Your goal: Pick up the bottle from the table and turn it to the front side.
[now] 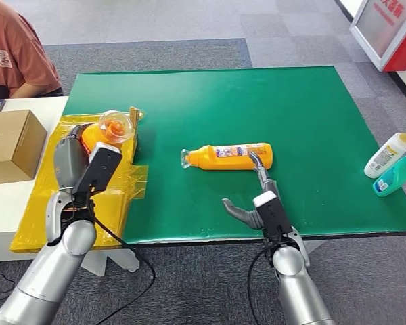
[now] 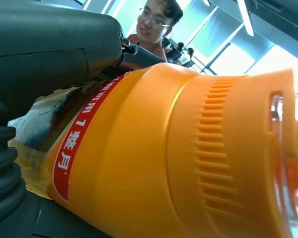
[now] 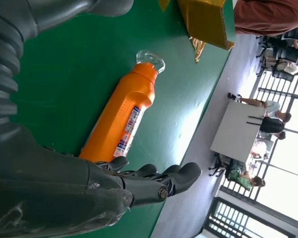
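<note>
An orange bottle [image 1: 227, 156] [image 3: 121, 124] lies on its side in the middle of the green table [image 1: 303, 108], its clear cap pointing to my left and its label up. My right hand [image 1: 254, 196] [image 3: 140, 183] is open just in front of the bottle's base end. Its fingers [image 1: 257, 162] reach up to that end and its thumb is spread wide. A second orange bottle [image 1: 101, 133] [image 2: 159, 158] with a clear cap sits over the yellow taped tray [image 1: 42, 203] at the left. My left hand [image 1: 73, 159] [image 2: 46, 49] grips it close against the palm.
A white bottle [image 1: 388, 154] and a teal bottle [image 1: 396, 176] lie near the table's right edge. A cardboard box [image 1: 12, 142] stands on the white table at the left, with a person in an orange shirt [image 1: 12, 54] behind it. A red and white stand [image 1: 390, 30] is at the far right.
</note>
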Robot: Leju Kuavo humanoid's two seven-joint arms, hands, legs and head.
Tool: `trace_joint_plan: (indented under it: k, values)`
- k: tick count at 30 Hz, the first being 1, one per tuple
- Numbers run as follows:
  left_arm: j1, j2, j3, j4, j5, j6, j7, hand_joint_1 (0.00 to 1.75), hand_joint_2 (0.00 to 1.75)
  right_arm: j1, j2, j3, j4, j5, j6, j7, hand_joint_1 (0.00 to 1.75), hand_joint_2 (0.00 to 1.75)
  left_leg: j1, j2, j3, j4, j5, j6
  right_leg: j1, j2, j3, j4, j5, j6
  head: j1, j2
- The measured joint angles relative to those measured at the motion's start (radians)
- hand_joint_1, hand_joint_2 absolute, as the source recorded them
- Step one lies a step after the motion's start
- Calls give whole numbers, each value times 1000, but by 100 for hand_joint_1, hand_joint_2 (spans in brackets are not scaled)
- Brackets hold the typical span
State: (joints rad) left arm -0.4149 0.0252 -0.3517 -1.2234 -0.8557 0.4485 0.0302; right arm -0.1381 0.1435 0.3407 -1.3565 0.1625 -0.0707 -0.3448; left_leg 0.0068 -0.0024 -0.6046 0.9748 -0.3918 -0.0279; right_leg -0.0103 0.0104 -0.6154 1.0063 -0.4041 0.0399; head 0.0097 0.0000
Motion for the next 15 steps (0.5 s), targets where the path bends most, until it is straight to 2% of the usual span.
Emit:
trace_joint_plan:
  k: [4,7,15]
  values:
    - [2,-1,4,34,-54,3,26,175,175,-1,6,-3,-5,3,3,8,0,175,0,0,0,0,0,0,0,0,0,0,0,0,0,0]
    - [3,-2,7,70,-176,17,65,175,175,-1,8,-4,-7,3,4,13,0,175,0,0,0,0,0,0,0,0,0,0,0,0,0,0]
    - [9,-14,21,284,-391,118,78,175,175,-2,11,-4,-14,1,4,15,0,175,0,0,0,0,0,0,0,0,0,0,0,0,0,0]
